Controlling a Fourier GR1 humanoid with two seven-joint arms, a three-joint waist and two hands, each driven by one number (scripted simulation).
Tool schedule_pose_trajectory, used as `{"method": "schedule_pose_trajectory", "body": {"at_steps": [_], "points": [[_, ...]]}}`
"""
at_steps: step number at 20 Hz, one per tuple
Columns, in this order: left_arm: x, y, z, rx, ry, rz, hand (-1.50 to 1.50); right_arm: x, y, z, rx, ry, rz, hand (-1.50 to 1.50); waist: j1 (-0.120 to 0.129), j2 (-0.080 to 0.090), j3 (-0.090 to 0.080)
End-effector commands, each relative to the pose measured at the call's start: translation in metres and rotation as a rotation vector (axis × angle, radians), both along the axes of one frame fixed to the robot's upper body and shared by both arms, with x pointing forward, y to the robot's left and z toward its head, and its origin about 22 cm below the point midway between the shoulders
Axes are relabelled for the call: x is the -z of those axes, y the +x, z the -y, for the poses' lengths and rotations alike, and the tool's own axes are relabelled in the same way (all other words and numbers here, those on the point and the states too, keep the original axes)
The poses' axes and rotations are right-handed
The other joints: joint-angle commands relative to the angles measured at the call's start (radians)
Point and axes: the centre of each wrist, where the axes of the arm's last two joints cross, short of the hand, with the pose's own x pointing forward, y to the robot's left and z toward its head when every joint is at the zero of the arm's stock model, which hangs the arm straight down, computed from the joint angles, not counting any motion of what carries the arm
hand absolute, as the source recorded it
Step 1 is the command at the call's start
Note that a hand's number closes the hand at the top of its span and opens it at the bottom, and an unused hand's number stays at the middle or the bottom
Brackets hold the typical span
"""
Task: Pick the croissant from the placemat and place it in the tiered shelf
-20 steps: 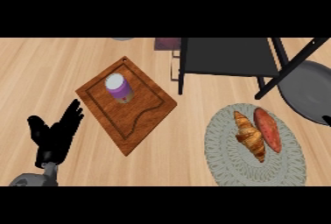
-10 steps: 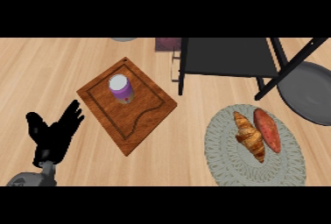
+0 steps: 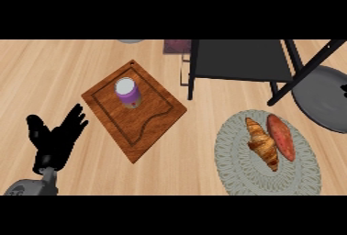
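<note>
Head view showed the left hand (image 3: 55, 140), resting low at the left edge of the worktop (image 3: 41, 73) with fingers straight and spread, holding nothing; only the right hand's fingertips showed, at the right edge. Well apart from it, across to the right, the croissant (image 3: 261, 143) lay on the round placemat (image 3: 234, 170), just beside a reddish oblong food (image 3: 282, 137). Its long axis ran near-to-far, tilted slightly leftward at the far end. Between hand and placemat sat a wooden cutting board (image 3: 152, 126) carrying a purple-banded cup (image 3: 127, 92). Farther back stood the dark tiered shelf (image 3: 240, 59). Judging by position, the barely visible right hand would probably reach the croissant more easily.
</note>
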Motion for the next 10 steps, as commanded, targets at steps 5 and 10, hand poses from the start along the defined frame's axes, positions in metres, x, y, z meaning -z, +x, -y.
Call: {"method": "schedule_pose_trajectory", "body": {"at_steps": [5, 10], "points": [[0.015, -0.005, 0.01, 0.019, -0.016, -0.087, 0.0, -0.004, 0.01, -0.078, 0.134, -0.162, -0.04, -1.5, 0.016, 0.01, -0.004], [0.025, -0.008, 0.006, 0.007, 0.003, -0.078, 0.0, -0.01, 0.016, -0.116, 0.149, -0.215, -0.13, -1.5, 0.016, 0.011, -0.004]]}}
